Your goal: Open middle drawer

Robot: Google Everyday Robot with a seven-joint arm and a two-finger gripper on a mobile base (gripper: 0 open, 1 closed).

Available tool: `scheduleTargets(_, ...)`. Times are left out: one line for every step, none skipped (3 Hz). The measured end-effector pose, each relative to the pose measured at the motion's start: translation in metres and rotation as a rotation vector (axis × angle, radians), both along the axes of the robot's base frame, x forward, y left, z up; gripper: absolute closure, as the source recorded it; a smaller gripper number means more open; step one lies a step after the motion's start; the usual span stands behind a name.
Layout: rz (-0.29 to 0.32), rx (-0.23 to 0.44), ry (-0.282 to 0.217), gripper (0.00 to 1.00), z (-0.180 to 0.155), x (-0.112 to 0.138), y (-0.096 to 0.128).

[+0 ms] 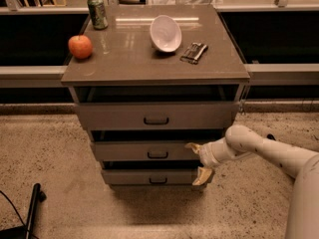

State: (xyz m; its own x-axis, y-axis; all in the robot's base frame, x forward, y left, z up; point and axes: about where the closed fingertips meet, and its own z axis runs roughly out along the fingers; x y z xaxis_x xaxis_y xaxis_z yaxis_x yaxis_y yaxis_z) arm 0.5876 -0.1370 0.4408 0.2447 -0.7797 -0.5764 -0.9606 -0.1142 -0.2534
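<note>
From where I stand, the gripper (199, 161) at centre right, fingers spread, hides the right end of the middle drawer (144, 151). The drawer's inside is lost in shadow. The arm (279, 156) runs off the lower right edge. The dark item (194, 52) on the cabinet top (129, 59) is too small to name.

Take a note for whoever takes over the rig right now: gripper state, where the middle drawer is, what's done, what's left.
Gripper: open, at the right end of the middle drawer front. One finger is near the front's top edge, the other is lower, over the bottom drawer front.
Handle: at the centre of the front, left of the gripper, not held.
Done: the gripper is at the drawer. The drawer is out slightly at most, and no tray shows.
Left: get a hold and pull the drawer out.
</note>
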Motion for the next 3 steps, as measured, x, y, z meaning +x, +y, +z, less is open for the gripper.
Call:
scheduleTargets(-0.009,-0.029,0.006,0.00,-0.007,0.009,0.005)
scheduleTargets(-0.053,-0.043,0.020,0.00,-0.020,0.024,-0.003)
scheduleTargets(-0.096,-0.037,0.022,0.00,-0.026,0.032,-0.014)
